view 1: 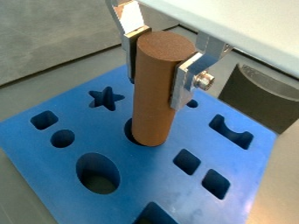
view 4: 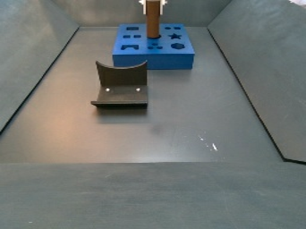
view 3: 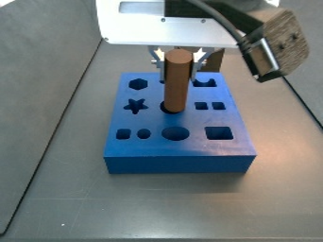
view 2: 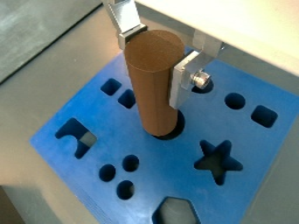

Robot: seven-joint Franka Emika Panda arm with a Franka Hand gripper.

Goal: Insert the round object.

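Note:
The round object, a brown wooden peg [view 1: 158,87], stands upright with its lower end just above the round hole of the blue block [view 1: 47,157]. My gripper [view 1: 158,63] is over the block, and its silver fingers are shut on the peg's upper part, one on each side. The other wrist view shows the same for peg [view 2: 152,83], gripper [view 2: 156,59] and block [view 2: 251,149]. In a side view the peg [view 3: 177,80] is above the middle of the block [view 3: 177,163] under the gripper [view 3: 178,52]. The far side view shows the peg [view 4: 153,18] above the block [view 4: 149,61].
The block has several other shaped holes, among them a star [view 1: 105,98] and an oval [view 1: 100,172]. The dark fixture [view 4: 120,85] stands on the grey floor in front of the block and shows beside it in a wrist view [view 1: 263,92]. Grey walls slope up around the floor.

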